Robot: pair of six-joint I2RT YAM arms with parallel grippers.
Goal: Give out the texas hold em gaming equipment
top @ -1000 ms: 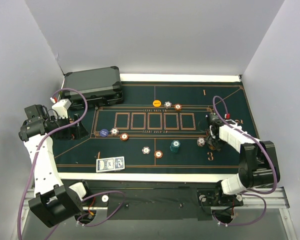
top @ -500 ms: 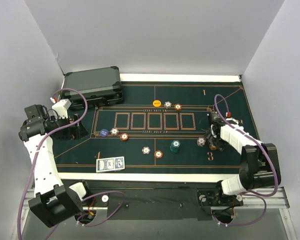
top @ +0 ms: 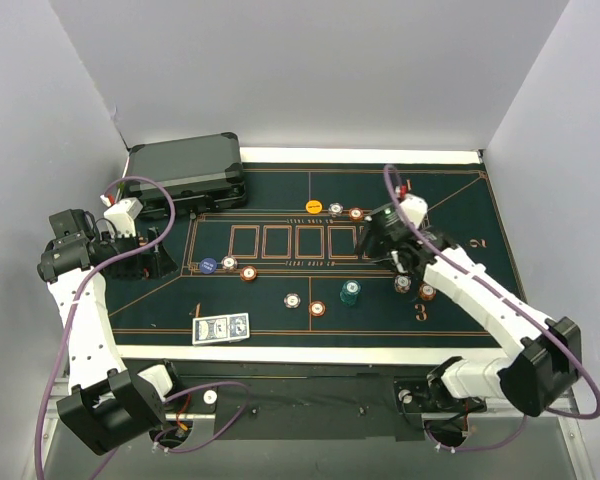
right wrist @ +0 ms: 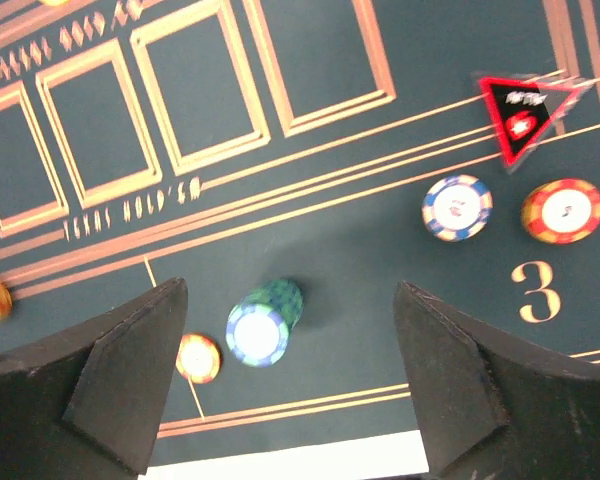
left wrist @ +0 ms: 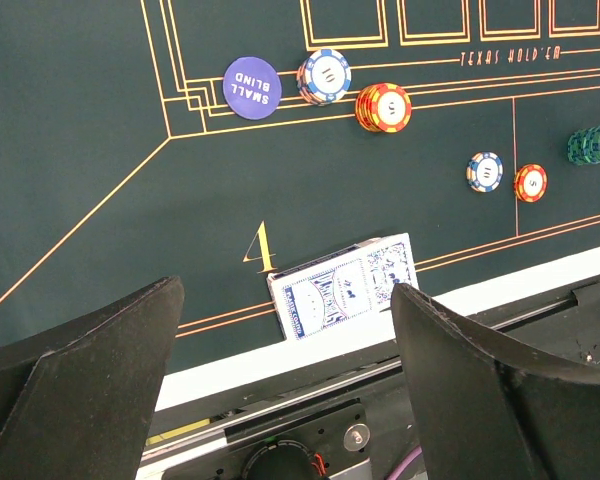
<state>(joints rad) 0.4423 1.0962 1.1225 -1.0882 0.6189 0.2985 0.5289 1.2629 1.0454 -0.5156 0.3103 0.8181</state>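
The blue-backed card deck lies by the mat's near edge beside the number 4. A teal chip stack stands mid-mat. Two chips lie by the number 3: a blue-white one and a red one. My right gripper hovers open and empty above the mat, with the teal stack showing below between its fingers. My left gripper stands open and empty over the mat's left end.
A dark grey case sits at the back left. A blue small-blind disc, a blue-white chip and a red stack lie at left. Two single chips lie mid-mat. A red triangular marker lies above seat 3.
My right gripper has opened, risen off the chips by the number 3 and swung left toward the mat's centre. The left arm has not moved.
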